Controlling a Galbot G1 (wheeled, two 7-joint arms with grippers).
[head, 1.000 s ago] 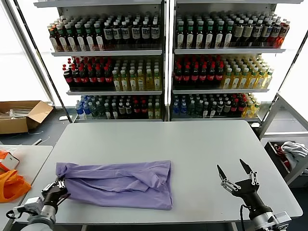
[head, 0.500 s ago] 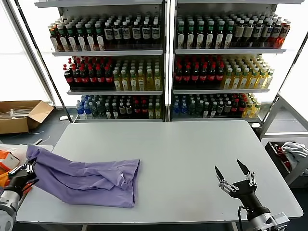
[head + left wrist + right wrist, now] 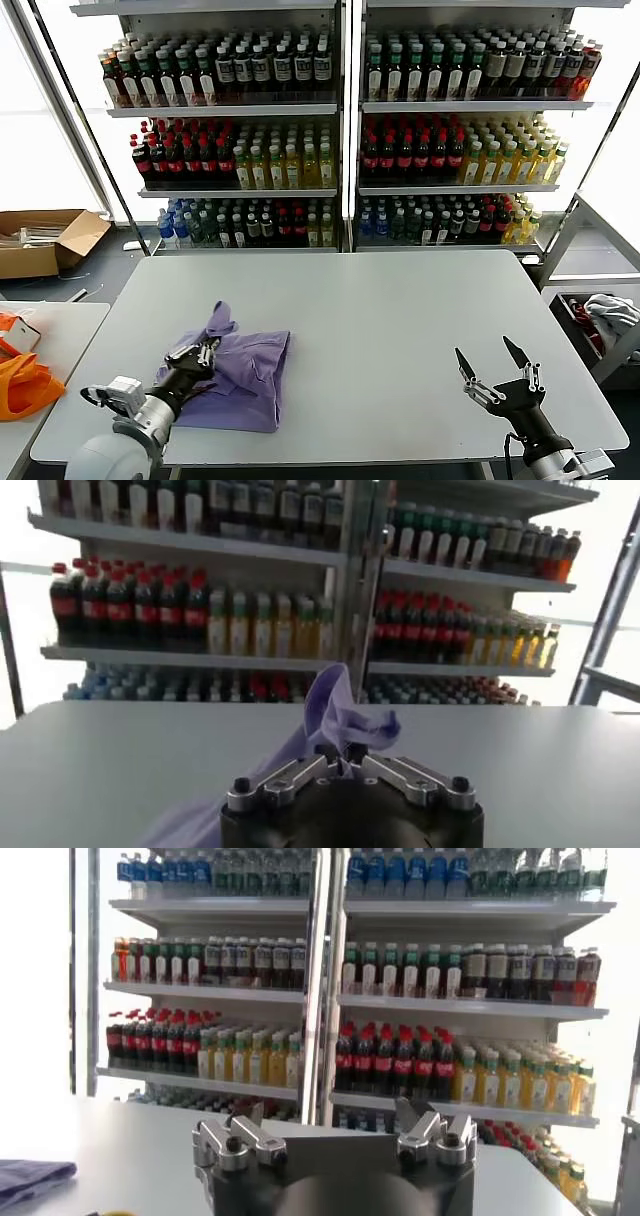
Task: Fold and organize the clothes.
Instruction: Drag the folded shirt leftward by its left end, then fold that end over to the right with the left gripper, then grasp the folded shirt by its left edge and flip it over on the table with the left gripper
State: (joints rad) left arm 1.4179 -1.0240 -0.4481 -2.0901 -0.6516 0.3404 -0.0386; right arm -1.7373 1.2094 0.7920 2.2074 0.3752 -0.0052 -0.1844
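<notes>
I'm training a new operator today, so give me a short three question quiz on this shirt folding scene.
1. True or false: the left tool is shut on the lavender T-shirt.
2. The right tool is: A) gripping the shirt, B) open above bare table, C) holding a bottle.
3. Fill in: beyond the table stand shelves of ____.

Key: 1 true; 2 B; 3 bottles.
</notes>
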